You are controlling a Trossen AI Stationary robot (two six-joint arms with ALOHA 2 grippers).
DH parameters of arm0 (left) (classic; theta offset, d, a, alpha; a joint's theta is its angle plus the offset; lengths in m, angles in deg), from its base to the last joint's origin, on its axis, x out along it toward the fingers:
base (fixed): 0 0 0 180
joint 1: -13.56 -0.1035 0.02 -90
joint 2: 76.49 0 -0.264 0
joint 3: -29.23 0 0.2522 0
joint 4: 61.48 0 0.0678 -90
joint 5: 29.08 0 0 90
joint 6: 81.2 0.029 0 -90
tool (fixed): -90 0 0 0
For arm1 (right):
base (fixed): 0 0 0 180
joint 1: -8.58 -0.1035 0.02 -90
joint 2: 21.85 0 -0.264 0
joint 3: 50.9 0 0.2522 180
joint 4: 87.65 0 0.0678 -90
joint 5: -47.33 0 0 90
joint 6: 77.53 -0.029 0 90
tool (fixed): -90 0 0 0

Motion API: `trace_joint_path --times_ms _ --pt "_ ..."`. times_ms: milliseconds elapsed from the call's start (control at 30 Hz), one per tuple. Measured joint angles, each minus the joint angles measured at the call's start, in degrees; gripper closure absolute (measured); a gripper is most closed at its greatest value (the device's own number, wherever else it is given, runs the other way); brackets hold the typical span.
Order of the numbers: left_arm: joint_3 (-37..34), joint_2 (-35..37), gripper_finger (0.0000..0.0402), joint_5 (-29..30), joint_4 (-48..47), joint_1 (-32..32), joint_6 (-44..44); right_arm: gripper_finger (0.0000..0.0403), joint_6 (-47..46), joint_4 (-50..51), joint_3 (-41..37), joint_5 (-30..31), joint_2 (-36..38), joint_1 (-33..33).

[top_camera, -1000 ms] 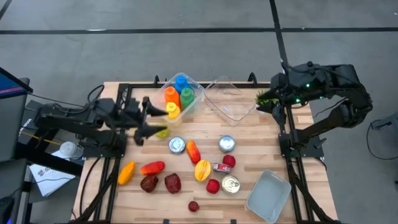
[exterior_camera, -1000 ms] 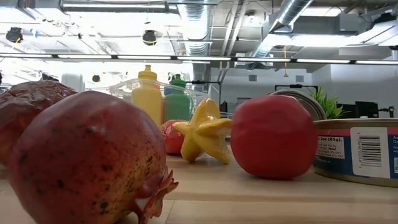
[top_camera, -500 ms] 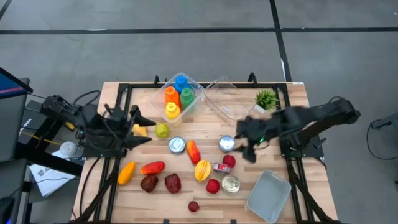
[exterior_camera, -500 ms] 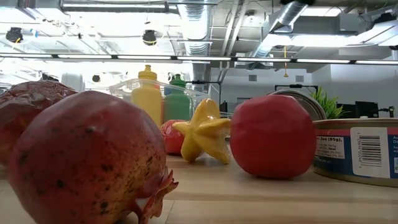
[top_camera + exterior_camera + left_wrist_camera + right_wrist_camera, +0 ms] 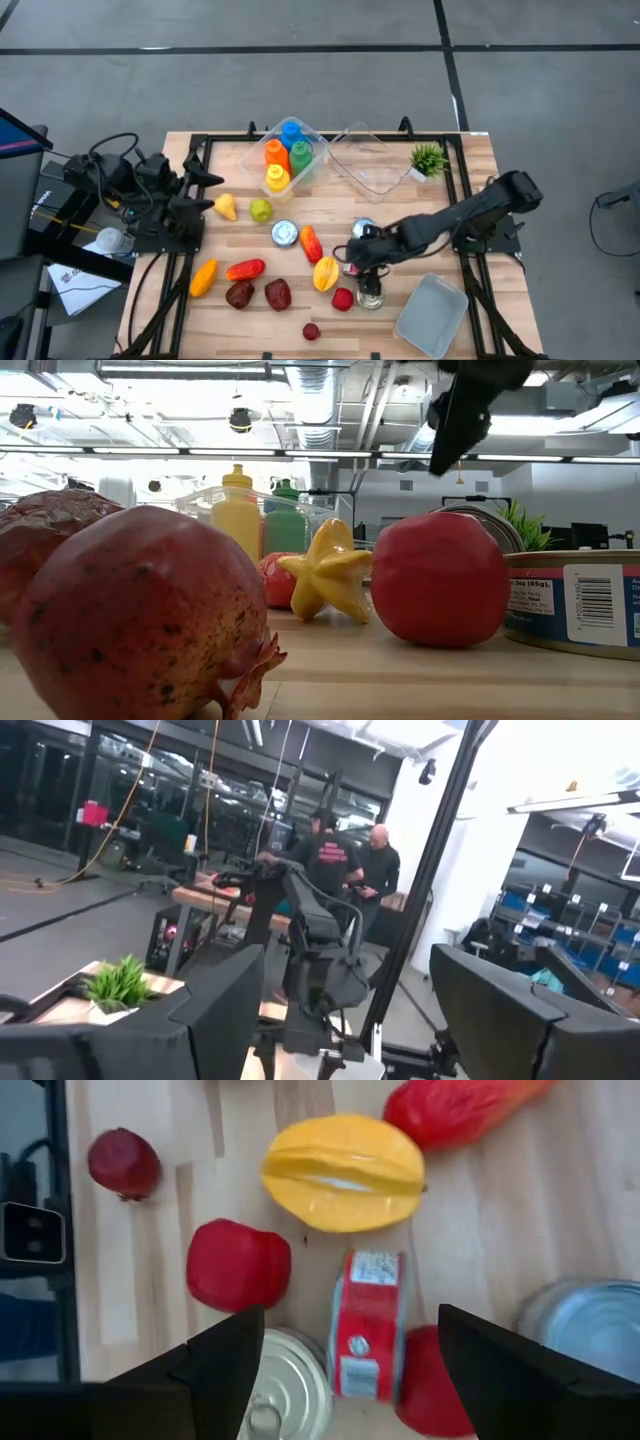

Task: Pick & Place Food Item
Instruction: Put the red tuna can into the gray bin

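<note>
High view: right end effector (image 5: pixel 366 262) hangs over the food cluster mid-bench, above the small red-labelled tin (image 5: pixel 355 268); left end effector (image 5: pixel 205 190) waits at the bench's left edge.

Low view: dark finger overhead, nothing held.

Right wrist view: fingers (image 5: pixel 215 1355) wide apart, empty, w/ the tin between them. Step looks like approach; next move probably needs descent, then closing.

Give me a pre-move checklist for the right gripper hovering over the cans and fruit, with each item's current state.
1. Right gripper open: ok, both fingers spread wide in its wrist view.
2. Gripper empty: ok, nothing between the fingers.
3. Target centred: ok if the red can is meant; it lies on its side midway between them.
4. Neighbours clear: not ok; silver can and a red fruit crowd it.
5. Left gripper out of the way: ok, at the table's left edge.
6. Grey tray free: ok.
</note>
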Motion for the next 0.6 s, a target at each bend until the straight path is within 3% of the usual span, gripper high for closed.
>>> trace_joint_path --times_ms 433,533,600 --pt "0.0 -0.1 0.0129 -0.1 -3.7 0.0 -0.5 0.0117 0.0 -0.8 0.0 0.5 -10.2 1.4" --pt "0.0 -0.1 0.0129 -0.1 -4.4 0.0 -0.6 0.0141 0.0 -1.0 0.1 1.0 -10.9 1.3" --pt "0.0 -0.1 0.0129 -0.1 -4.9 0.0 -0.6 0.0179 -0.2 -0.8 0.1 1.4 -10.8 1.1"
